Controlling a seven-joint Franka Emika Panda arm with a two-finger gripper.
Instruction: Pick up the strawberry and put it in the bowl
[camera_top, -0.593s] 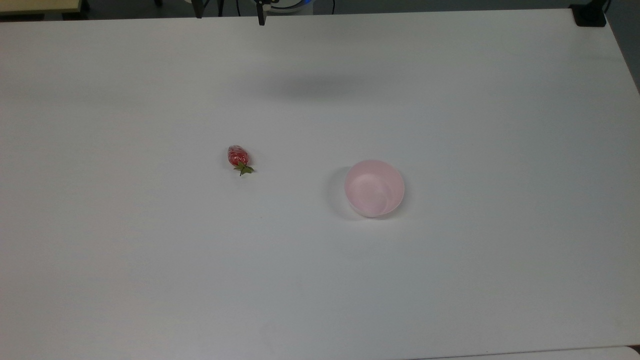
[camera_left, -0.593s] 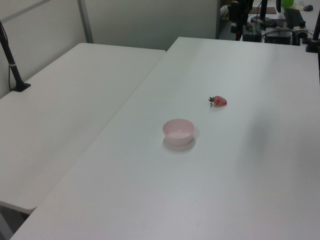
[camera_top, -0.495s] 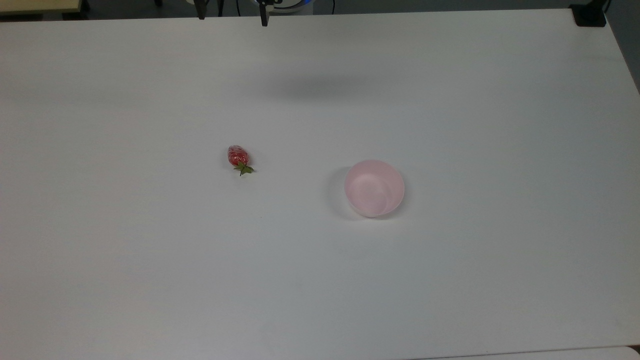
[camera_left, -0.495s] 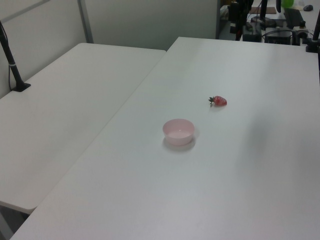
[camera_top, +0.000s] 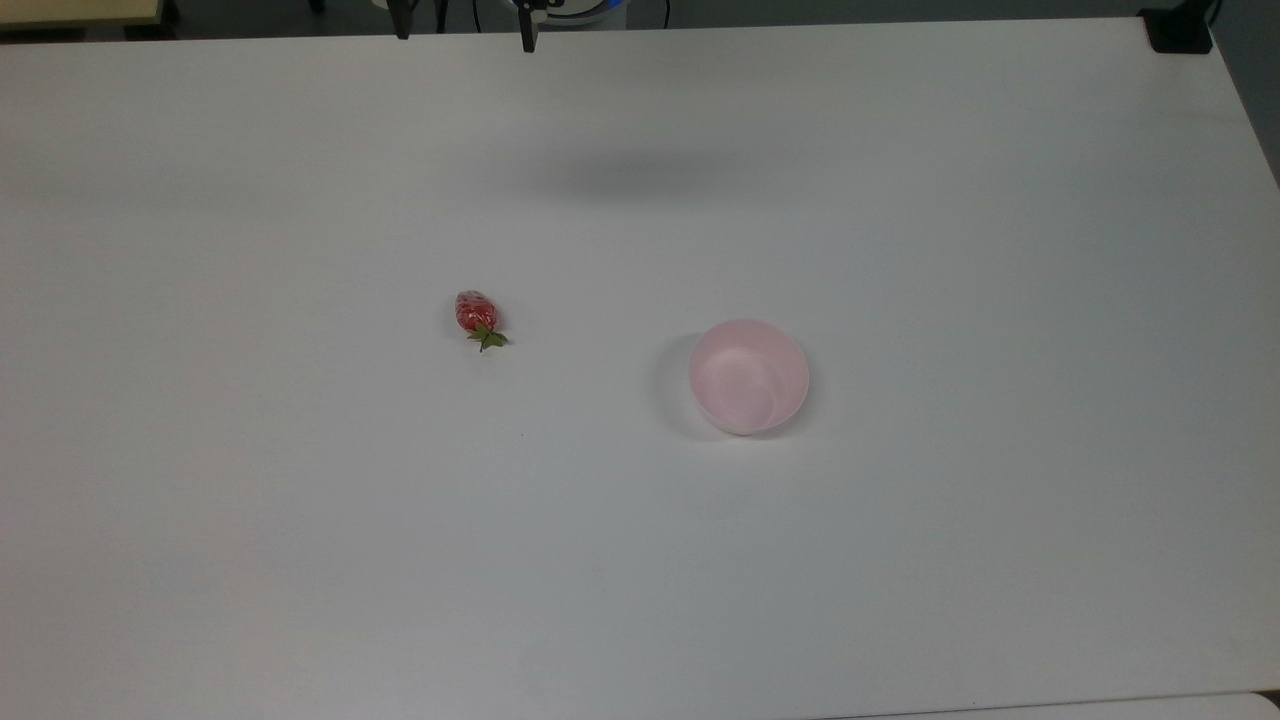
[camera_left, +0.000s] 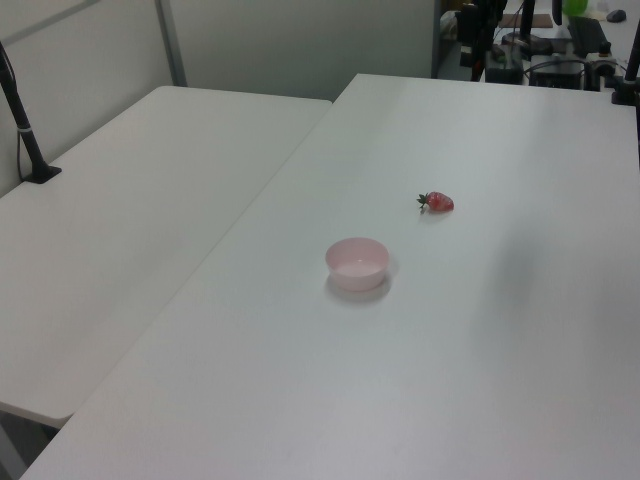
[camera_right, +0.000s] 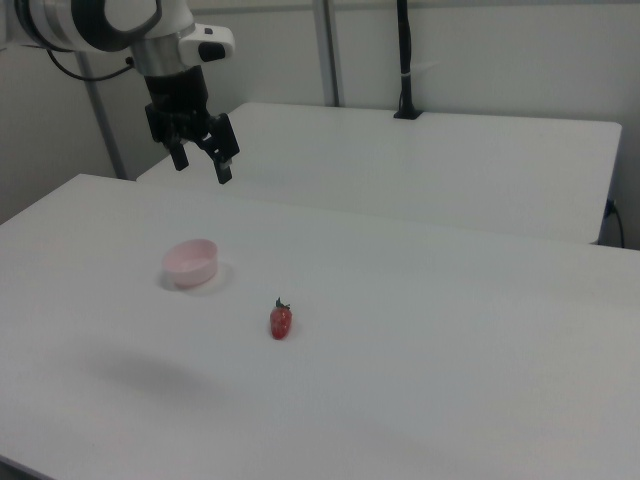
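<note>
A small red strawberry with a green cap lies on the white table, left of centre in the top view. The pale pink bowl stands upright and empty to the top view's right of it, well apart. Both also appear in the left view, strawberry and bowl, and in the right view, strawberry and bowl. My gripper hangs high above the table, nearer the camera than the bowl in the right view, open and holding nothing. Its fingertips poke in at the top view's upper edge.
A second white table adjoins this one, with a black post clamped at its far side. A black clamp sits on the table's corner at the top view's upper right. Equipment and cables stand beyond the far edge.
The fingertips at the top view's upper edge shifted very slightly to the top view's right. Strawberry and bowl have not moved.
</note>
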